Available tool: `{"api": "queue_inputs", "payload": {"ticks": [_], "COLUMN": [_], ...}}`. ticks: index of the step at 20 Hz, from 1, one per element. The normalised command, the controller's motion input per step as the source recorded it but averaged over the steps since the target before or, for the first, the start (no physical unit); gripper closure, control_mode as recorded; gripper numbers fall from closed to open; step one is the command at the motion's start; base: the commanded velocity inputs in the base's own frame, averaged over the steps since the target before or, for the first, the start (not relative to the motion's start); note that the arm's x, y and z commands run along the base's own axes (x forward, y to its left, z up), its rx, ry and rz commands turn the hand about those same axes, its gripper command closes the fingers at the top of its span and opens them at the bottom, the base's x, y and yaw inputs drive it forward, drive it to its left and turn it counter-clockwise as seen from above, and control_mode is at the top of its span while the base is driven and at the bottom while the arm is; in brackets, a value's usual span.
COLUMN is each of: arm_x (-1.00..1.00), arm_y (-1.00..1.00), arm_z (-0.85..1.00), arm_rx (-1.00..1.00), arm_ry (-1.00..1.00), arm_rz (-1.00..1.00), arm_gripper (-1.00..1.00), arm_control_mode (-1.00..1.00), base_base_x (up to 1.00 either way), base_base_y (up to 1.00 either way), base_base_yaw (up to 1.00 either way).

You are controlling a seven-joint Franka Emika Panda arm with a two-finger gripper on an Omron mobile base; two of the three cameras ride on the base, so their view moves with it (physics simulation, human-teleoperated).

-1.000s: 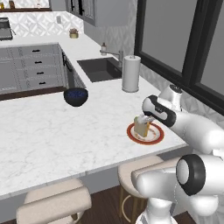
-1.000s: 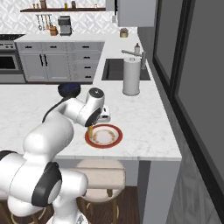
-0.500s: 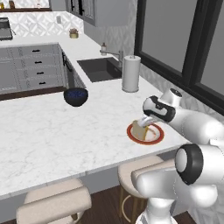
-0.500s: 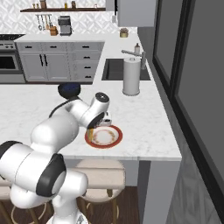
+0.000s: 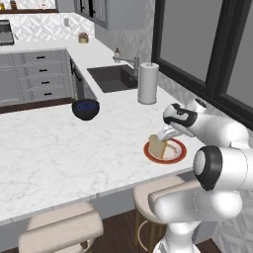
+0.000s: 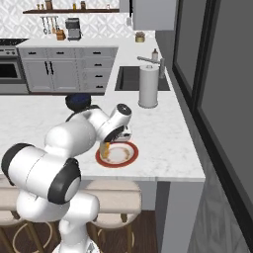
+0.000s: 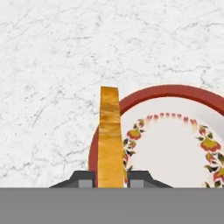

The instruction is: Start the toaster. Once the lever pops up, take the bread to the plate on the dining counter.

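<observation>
Right now the gripper [image 7: 111, 178] has its jaws drawn narrowly together, clamped on the bread [image 7: 110, 135], one dark fingertip [image 7: 85, 178] pressed against each flat face of the slice. In the hand view the bread stands edge-on, a tall yellow-orange strip rising toward twelve o'clock from between the tips, over the nine o'clock rim of the plate [image 7: 148, 92]. From the left base view the bread [image 5: 158, 146] hangs tilted, held by its upper edge under the gripper [image 5: 167, 134], its lower edge down at the plate [image 5: 173, 157]; whether it touches the plate is hard to tell. The plate sits on the dining counter [image 5: 54, 153], near its front edge. At about ten o'clock from the plate, well apart, sits a dark blue bowl [image 5: 85, 108], and at roughly twelve o'clock stands a paper towel roll [image 5: 147, 83], beside the sink [image 5: 112, 78].
</observation>
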Motion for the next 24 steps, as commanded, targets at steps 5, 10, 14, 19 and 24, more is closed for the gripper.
{"api": "queue_inputs", "payload": {"ticks": [5, 10, 14, 19, 24], "arm_x": [0.03, 0.0, 0.0, 0.03, 0.01], "arm_y": [-0.09, -0.1, -0.08, -0.21, -0.53], "arm_z": [-0.23, -0.06, 0.0, -0.04, -0.29], "arm_rx": [0.0, 0.0, 0.0, 0.0, -0.01], "arm_ry": [0.0, 0.0, 0.0, -0.01, 0.0], "arm_rz": [0.08, 0.06, 0.05, 0.03, -0.01], "arm_gripper": [1.0, 1.0, -1.0, -1.0, -1.0], "arm_control_mode": [-1.0, -1.0, -1.0, -1.0, -1.0], "base_base_x": [0.0, 0.0, 0.0, 0.0, 0.0], "base_base_y": [0.0, 0.0, 0.0, 0.0, 0.0], "base_base_yaw": [0.0, 0.0, 0.0, 0.0, 0.0]}}
